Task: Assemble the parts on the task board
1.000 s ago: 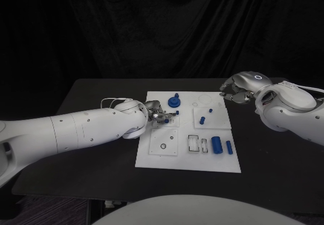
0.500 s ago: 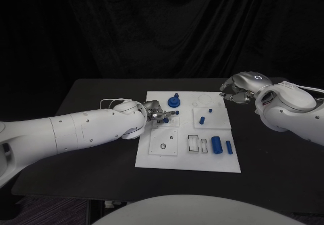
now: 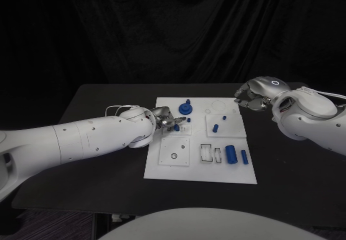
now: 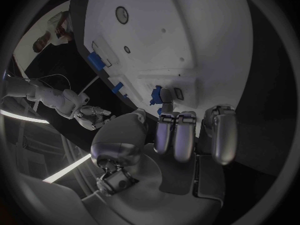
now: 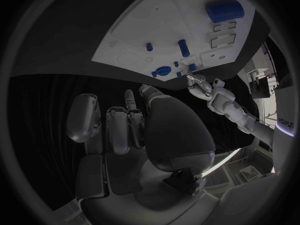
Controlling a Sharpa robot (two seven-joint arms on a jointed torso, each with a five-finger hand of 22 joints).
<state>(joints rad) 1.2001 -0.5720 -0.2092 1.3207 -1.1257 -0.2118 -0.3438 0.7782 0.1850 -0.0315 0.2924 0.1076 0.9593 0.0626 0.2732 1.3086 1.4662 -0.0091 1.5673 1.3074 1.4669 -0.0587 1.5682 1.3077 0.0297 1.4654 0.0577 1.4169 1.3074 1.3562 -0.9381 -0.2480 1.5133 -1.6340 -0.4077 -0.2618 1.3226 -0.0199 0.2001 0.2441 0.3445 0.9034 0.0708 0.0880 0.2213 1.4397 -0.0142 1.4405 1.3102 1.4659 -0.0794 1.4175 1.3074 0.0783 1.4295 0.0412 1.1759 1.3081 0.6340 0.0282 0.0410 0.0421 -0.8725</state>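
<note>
- Left hand is over the left-middle of the task board, fingertips pinched on a small blue peg. The left wrist view shows the same peg at the fingertips, right at the board surface beside a small slot.
- Step in hand, by my read: seating that peg in its socket — cannot tell whether it has bottomed out.
- Right hand sits off the board's far right corner, fingers curled in, holding nothing.
- Loose parts near the board's right edge: blue cylinder and blue bar, side by side, next to the empty rectangular slots.
- Next move calls for a straight push down with the peg kept upright, then letting go without dragging it sideways.
</note>
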